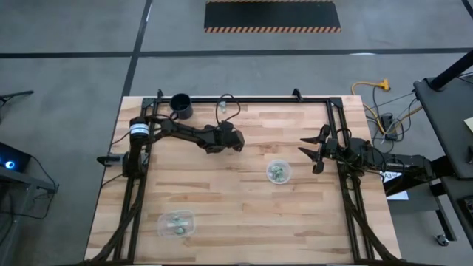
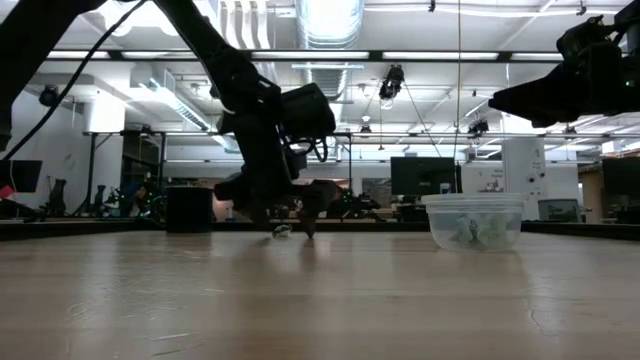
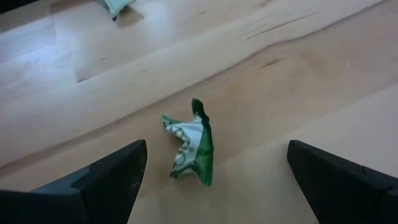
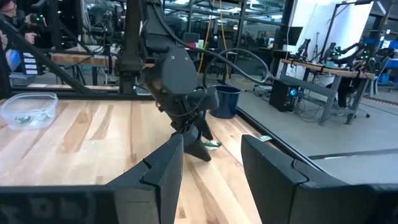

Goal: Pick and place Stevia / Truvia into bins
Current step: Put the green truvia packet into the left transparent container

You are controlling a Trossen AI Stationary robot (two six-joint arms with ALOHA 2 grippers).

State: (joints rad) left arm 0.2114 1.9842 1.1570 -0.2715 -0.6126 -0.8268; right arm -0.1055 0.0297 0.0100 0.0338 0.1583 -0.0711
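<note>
Stevia packet, crumpled green and white, lies on the bare wood directly between the spread fingers of the left gripper — its long axis runs roughly along the reach of the arm, so the jaws stand on either side of its narrow width, released and not yet touching it. In the low view the left gripper's fingertips are down at the table, which suggests a simple close would take it. A second packet lies farther off on the wood. The left arm is plainly the nearer one; the right gripper hangs raised at the table's right edge, jaws part-way apart and grasping nothing. Of the bins, the round cup stands nearest, between the two arms, with a few packets in it — the rectangular tub, at the near left, also holds some.
</note>
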